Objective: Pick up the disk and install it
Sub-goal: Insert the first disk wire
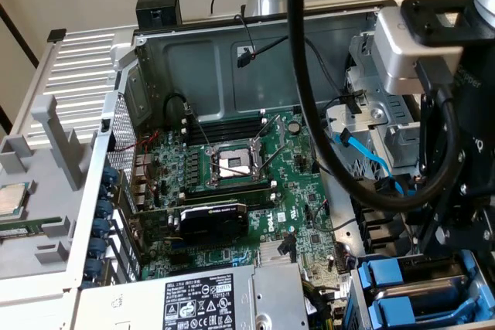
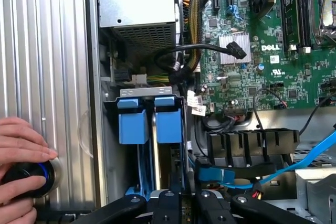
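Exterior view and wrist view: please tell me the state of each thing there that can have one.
computer case: side open
CPU socket: bare, no cooler on it
blue carriers: two, side by side in the bay
gripper: down at the bay
hand: resting on a black knob

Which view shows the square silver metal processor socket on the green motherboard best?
The exterior view: the square silver metal processor socket sits whole, mid-board. In the wrist view one edge of it appears, cut off.
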